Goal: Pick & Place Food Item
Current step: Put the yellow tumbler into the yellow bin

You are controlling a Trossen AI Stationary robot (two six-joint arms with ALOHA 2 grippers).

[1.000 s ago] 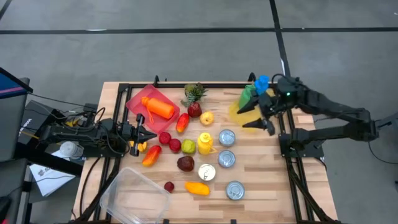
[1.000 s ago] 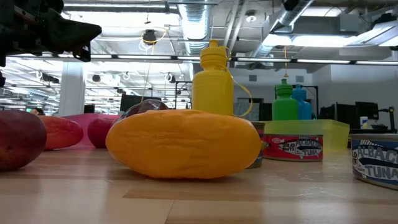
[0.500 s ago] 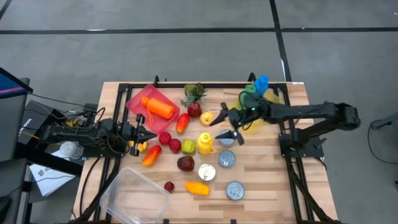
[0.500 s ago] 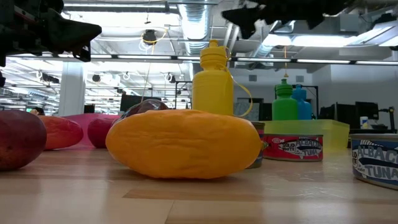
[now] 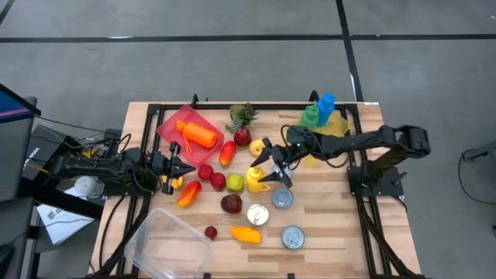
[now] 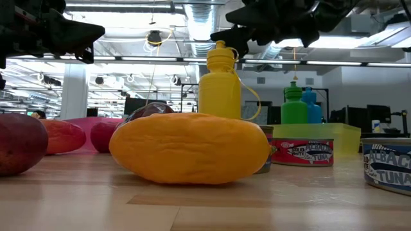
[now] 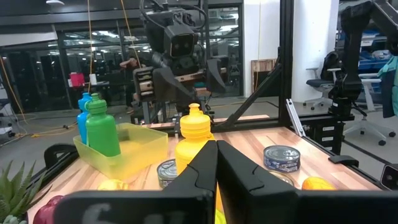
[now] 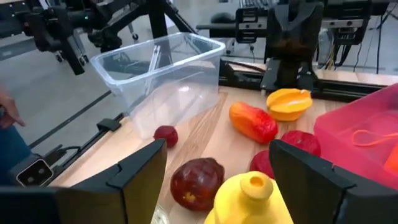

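The right hand (image 5: 267, 164), fingers spread wide, hovers over the yellow plastic squeeze bottle (image 5: 255, 177), probably light, smooth and slippery, best gripped around its narrow neck.

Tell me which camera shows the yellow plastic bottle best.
The low view: the yellow plastic bottle stands upright in clear side profile behind the orange fruit. The high view shows its top beside the open right gripper. The right wrist view shows its cap; the left wrist view, partly hidden.

Tuna can (image 6: 388, 164) cut off at low view's right edge; dark red fruit (image 6: 19, 144) cropped at left edge.
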